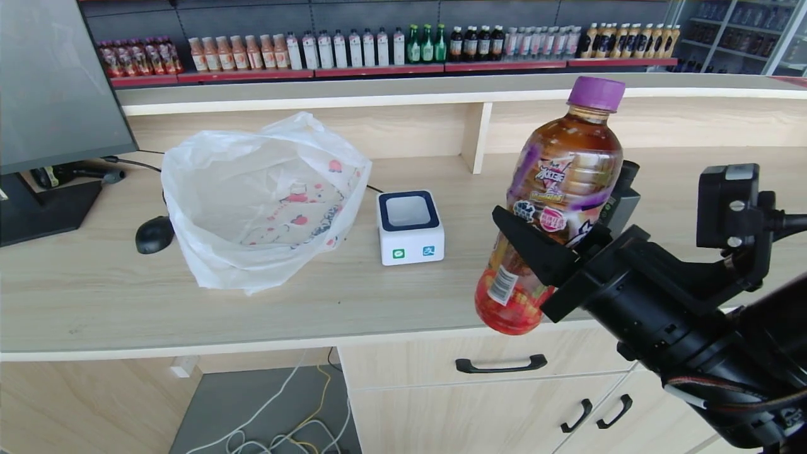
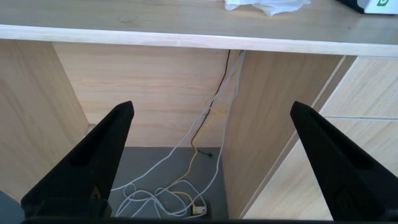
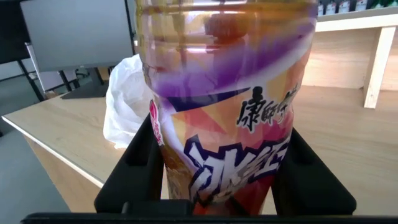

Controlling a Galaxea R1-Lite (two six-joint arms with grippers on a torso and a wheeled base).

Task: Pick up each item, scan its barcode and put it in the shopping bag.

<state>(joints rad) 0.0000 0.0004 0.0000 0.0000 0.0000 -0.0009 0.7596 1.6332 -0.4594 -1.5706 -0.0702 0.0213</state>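
- A tea bottle (image 1: 555,202) with a purple cap hangs in the air over the counter's (image 1: 94,296) front edge. It is nearly upright, its cap leaning toward 1 o'clock.
- The right gripper (image 1: 570,217) clamps the bottle at mid-body, one black finger on each side. The grip probably sits that high so the barcode strip (image 1: 502,285) near the base is left uncovered, and the strip faces roughly 8 o'clock.
- The bottle is sealed and looks almost full of amber drink.
- The white scanner (image 1: 410,227) stands on the counter at 9 o'clock from the bottle, its dark-framed window facing up. The two are well apart, so the scan appears not yet done.
- The shopping bag (image 1: 265,195) slumps just beside the scanner at its 9 o'clock, its mouth wide open toward the robot, seemingly ready for a drop-in. No item can be made out inside, and the red marks look like print on the plastic.
- The left gripper (image 2: 211,165) hangs spread open and empty below the counter edge, facing a recess with loose cables (image 2: 186,180).
- A mouse (image 1: 154,234) lies at the bag's 9 o'clock and a monitor (image 1: 57,82) stands at its 10 o'clock.
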